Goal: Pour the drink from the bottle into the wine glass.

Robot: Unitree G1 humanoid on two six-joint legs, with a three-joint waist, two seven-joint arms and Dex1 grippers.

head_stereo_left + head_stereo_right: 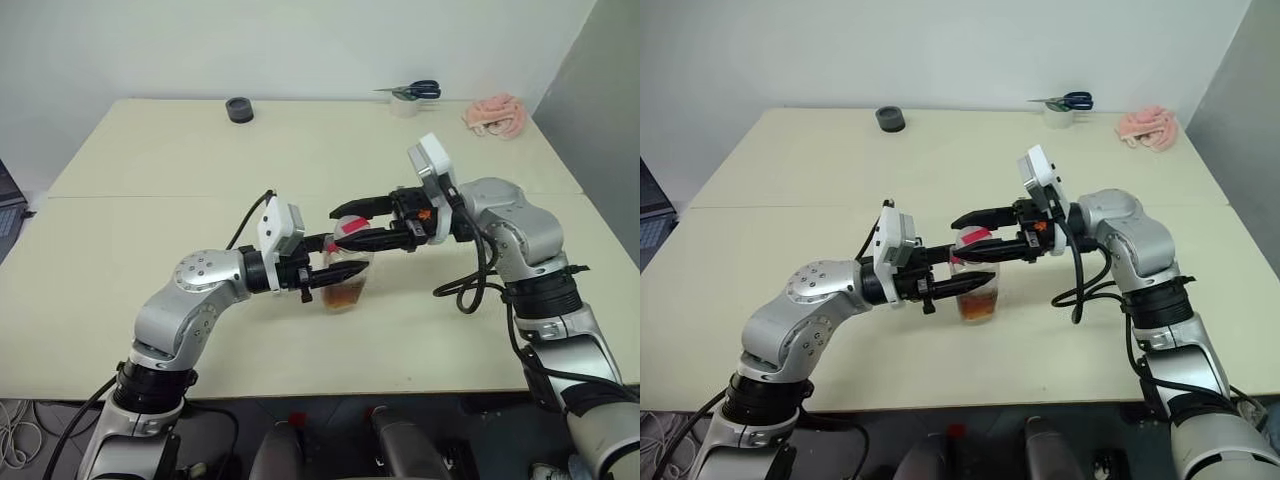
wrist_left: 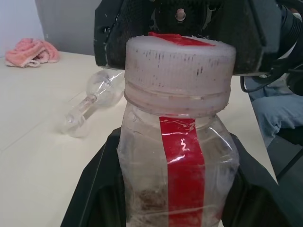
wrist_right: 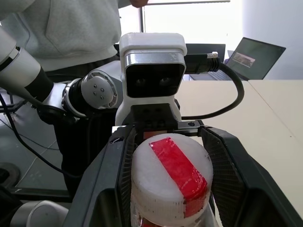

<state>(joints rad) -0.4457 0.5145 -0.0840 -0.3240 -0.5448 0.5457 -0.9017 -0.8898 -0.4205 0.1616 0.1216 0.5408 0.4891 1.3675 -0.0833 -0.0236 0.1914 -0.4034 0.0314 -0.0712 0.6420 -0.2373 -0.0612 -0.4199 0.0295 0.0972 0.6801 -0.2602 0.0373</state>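
With the left fingers [image 1: 338,275] clamping the bottle [image 1: 347,280] upright above the bench [image 1: 150,180], the right fingers [image 1: 352,225] are closed around its cap [image 3: 170,182] and should twist squarely while the wine glass [image 2: 92,101] is lying beyond.

No text, brand, number or sign can be read anywhere. The small clear plastic bottle [image 2: 176,156] bears a plain red strip down its body and across its white ribbed cap [image 3: 170,177], with no lettering on it. The open laptop's screen [image 3: 245,57] at the far side shows a picture too small to read.
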